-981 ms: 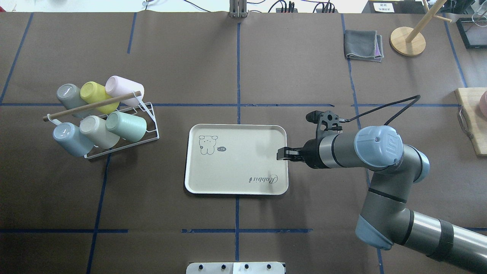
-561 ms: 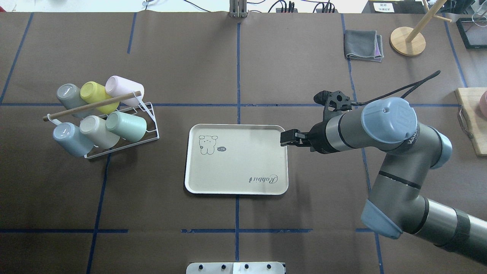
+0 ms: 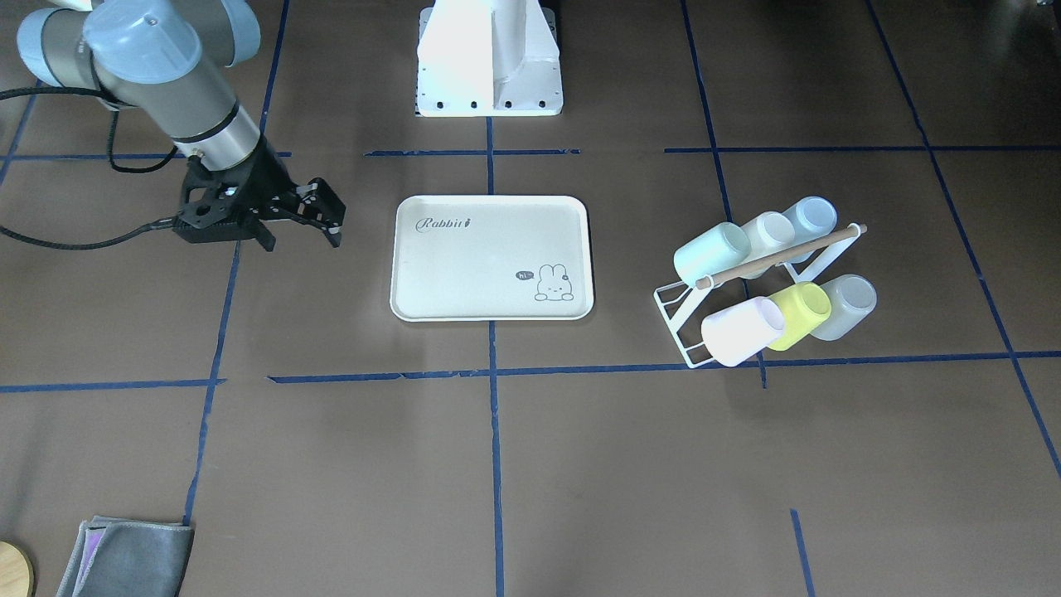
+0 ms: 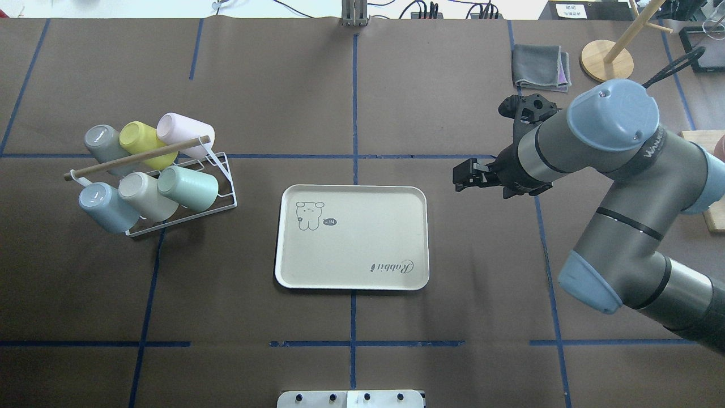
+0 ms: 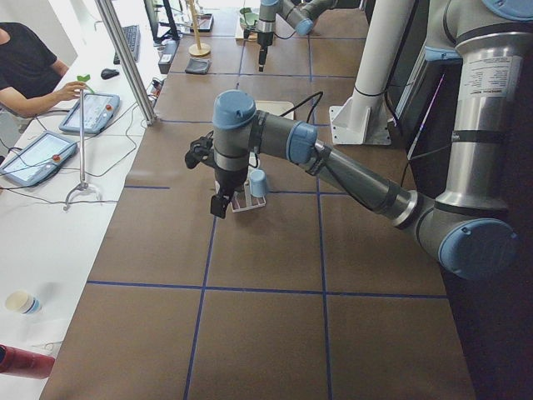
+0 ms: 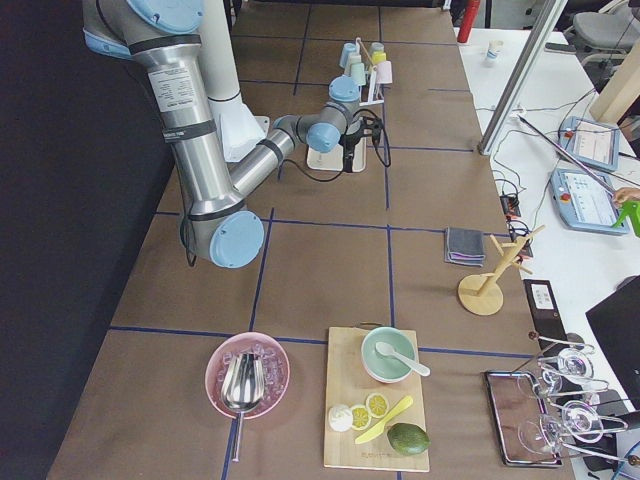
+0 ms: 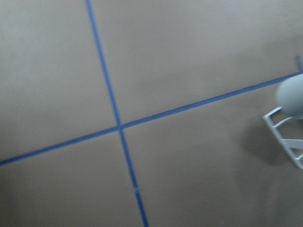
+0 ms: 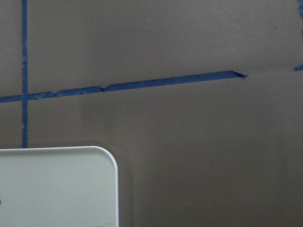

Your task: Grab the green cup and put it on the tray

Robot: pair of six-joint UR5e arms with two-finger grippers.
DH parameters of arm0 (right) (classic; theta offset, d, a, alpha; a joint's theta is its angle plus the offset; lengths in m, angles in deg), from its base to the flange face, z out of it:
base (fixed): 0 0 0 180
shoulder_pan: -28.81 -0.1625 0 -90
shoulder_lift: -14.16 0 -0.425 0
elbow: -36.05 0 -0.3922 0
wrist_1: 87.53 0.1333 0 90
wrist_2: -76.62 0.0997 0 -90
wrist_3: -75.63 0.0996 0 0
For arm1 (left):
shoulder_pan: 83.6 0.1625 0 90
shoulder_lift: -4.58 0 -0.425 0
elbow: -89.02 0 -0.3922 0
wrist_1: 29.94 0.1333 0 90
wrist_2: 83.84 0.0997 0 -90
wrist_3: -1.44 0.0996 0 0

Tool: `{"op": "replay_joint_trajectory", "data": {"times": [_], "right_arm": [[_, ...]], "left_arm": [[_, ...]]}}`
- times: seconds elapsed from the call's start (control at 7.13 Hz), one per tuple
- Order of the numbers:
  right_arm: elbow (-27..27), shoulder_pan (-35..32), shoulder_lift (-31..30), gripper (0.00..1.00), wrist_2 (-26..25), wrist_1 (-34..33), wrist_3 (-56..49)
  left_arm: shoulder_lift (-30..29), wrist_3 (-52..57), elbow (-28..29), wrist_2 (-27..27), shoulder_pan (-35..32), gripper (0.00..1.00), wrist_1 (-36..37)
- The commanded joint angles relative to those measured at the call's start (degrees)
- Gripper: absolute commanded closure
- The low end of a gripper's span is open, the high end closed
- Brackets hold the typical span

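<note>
The green cup [image 4: 190, 188], pale mint, lies tilted on a white wire rack [image 4: 228, 199] at the table's left; it also shows in the front-facing view [image 3: 711, 253]. The cream tray [image 4: 362, 249] with the bunny drawing lies flat at mid-table, with nothing on it. My right gripper [image 4: 461, 175] hangs open and empty just off the tray's far right corner, above the table; its spread fingers [image 3: 334, 236] show in the front-facing view. A tray corner [image 8: 57, 189] shows in the right wrist view. My left gripper [image 5: 219, 202] shows only in the exterior left view, pointing down near the rack; I cannot tell whether it is open or shut.
The rack also holds a yellow-green cup [image 4: 141, 144], a pink cup [image 4: 184, 133], a grey, a cream and a pale blue cup [image 4: 105, 207] under a wooden rod. A grey towel [image 4: 541, 68], a wooden stand [image 4: 606, 61] and a cutting board [image 4: 702, 175] sit far right.
My right gripper has left the tray's right edge and moved a little way to the right, with the arm rising. The tray and the cups have not moved.
</note>
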Motion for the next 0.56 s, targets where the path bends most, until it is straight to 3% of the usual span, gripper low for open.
{"op": "replay_joint_trajectory", "data": {"times": [0.0,0.28,0.42], "right_arm": [[-0.4,-5.3,-3.4,0.00,3.4,-0.5,-10.6],[-1.4,-11.8,-6.2,0.00,9.7,-0.4,-17.7],[-2.1,-14.5,-7.3,0.00,11.5,-0.5,-21.4]], "left_arm": [[-1.1,0.0,-13.7,10.4,9.5,0.00,4.7],[-4.7,0.0,-18.4,25.3,20.2,0.00,10.6],[-5.8,0.0,-18.8,25.9,23.4,0.00,11.4]]}}
